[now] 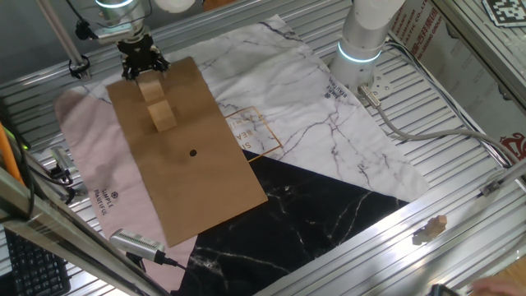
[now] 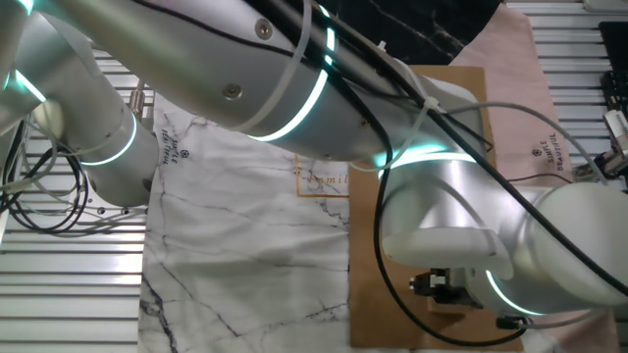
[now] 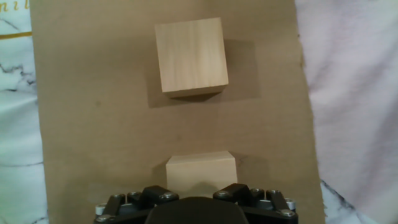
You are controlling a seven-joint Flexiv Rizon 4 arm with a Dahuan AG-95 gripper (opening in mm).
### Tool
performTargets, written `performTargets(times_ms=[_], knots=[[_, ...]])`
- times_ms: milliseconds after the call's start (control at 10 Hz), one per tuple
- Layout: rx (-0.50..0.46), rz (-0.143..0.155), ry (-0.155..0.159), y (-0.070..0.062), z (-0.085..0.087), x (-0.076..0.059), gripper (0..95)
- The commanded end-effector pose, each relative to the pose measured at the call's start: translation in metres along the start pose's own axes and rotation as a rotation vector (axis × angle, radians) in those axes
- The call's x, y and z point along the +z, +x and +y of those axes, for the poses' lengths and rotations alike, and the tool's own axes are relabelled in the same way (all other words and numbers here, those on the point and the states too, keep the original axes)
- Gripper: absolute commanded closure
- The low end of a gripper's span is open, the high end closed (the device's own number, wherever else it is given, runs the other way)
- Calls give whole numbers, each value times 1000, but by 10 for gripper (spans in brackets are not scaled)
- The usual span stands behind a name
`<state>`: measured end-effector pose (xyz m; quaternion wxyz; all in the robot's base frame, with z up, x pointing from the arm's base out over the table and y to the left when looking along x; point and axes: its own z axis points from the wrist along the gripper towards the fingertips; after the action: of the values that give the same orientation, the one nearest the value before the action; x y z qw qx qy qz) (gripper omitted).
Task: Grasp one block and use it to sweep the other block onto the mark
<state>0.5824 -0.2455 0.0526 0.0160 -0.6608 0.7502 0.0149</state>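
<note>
Two pale wooden blocks stand on a brown cardboard sheet (image 1: 205,181). My gripper (image 1: 145,69) is at the sheet's far left end, open over the near block (image 1: 150,88). In the hand view that block (image 3: 200,171) sits between my gripper's (image 3: 200,191) jaws, at the bottom edge. The other block (image 3: 190,56) stands free a short gap ahead, also seen as the other block (image 1: 163,116). The mark (image 1: 193,152), a small black dot, lies beyond it on the sheet. In the other fixed view my arm (image 2: 451,226) hides the mark and most of the blocks.
An orange square outline with letters (image 1: 256,131) lies on the white marble cloth (image 1: 329,123) beside the cardboard. A black marble sheet (image 1: 312,222), a pink stretch of cloth, the robot base (image 1: 362,41), a metal tool (image 1: 138,243) and a wood scrap (image 1: 430,230) surround it.
</note>
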Motion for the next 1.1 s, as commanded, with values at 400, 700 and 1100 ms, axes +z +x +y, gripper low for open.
performTargets(times_ms=[400,700,1100], knots=[[4,1,1,1,-2,5,190],[8,3,-5,2,-5,9,190],[18,8,-9,1,-5,13,190]])
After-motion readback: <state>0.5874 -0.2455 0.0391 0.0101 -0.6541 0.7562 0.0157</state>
